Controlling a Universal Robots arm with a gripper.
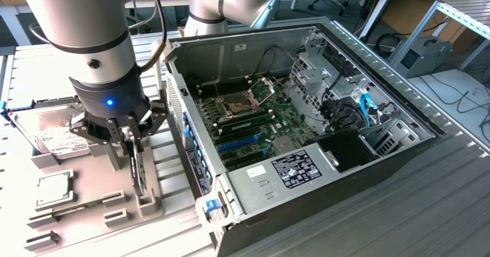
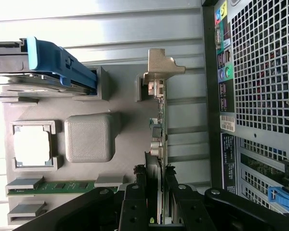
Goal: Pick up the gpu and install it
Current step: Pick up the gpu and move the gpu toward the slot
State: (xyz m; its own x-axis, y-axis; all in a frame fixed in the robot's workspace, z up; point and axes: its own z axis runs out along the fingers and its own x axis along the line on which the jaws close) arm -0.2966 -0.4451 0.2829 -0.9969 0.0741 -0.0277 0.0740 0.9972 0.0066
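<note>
UR arm's hand [image 1: 134, 145] clamped across the gpu [image 2: 159, 120], the card upright on edge in its grey holder [image 1: 146, 202] on the surface, at 9 o'clock of the open PC case [image 1: 306, 211]. Best approach, arguably: lift straight up w/o twisting, grip kept centred.

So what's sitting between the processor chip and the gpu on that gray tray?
A gray square block with a textured top sits between the processor chip and the gpu, on the tray; the wrist view shows it.
</note>
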